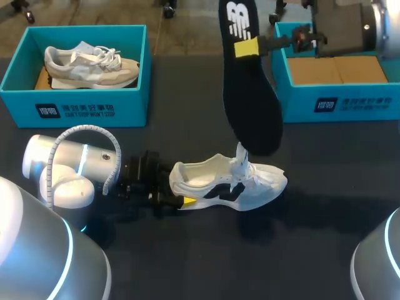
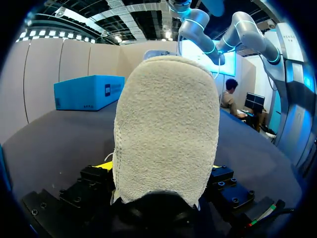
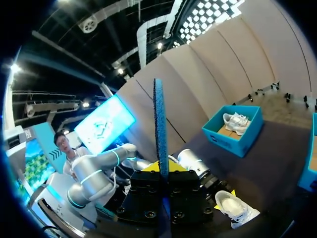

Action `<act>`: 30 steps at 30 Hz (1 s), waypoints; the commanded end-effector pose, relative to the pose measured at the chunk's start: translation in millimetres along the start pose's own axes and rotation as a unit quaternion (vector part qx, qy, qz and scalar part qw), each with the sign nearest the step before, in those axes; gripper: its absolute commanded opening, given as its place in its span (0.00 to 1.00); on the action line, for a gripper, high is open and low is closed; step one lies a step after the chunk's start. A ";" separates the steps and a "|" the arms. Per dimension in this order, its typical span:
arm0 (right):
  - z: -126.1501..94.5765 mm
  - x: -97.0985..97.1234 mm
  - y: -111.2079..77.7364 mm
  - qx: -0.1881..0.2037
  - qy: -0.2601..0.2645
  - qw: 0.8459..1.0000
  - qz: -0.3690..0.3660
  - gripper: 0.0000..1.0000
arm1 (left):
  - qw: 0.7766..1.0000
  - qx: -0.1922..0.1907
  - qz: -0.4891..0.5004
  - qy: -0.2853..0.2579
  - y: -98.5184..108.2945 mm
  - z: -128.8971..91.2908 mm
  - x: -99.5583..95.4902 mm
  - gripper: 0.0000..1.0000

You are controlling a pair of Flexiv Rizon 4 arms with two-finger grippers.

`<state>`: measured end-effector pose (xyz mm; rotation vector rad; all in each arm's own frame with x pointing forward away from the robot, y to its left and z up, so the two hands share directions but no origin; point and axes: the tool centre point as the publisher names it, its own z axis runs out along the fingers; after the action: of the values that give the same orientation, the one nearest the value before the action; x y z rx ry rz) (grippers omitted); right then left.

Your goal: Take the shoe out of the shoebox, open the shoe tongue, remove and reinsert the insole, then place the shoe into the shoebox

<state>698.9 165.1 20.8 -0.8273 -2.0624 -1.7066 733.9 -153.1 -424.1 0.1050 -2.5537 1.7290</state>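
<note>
White mesh sneaker with black side marks [image 1: 228, 181] lies on its sole on the dark table [image 1: 325, 187], toe pointing right. Its heel is clenched between the fingers of the left pincer [image 1: 175, 189]. A long black foam insole [image 1: 250, 94] hangs with its lower end well above the sneaker's raised tongue, its upper end gripped by the right pincer [image 1: 247, 47]. Reinserting looks to be the step: hold the heel firm, feed the insole's lower tip into the opening toe-first, then slide it flat.
</note>
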 end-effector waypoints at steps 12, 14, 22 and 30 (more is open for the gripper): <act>-6.3 0.2 -10.1 -0.014 0.007 1.000 -0.005 0.00 | 1.000 -0.002 0.000 0.001 1.9 2.9 -1.1 0.00; -6.3 0.2 -10.1 -0.014 0.007 1.000 -0.005 0.00 | 1.000 -0.002 0.000 0.001 1.9 2.9 -1.1 0.00; -22.1 1.8 -10.0 -0.009 0.019 1.000 0.010 0.00 | 1.000 -0.002 0.000 0.001 1.9 2.9 -1.1 0.00; -49.7 25.0 -9.7 -0.004 0.023 1.000 0.020 0.00 | 1.000 -0.002 0.000 0.001 1.9 2.9 -1.1 0.00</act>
<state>681.7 135.1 32.7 -0.7988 -1.9893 -1.7052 733.9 -153.1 -424.1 0.1050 -2.5537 1.7290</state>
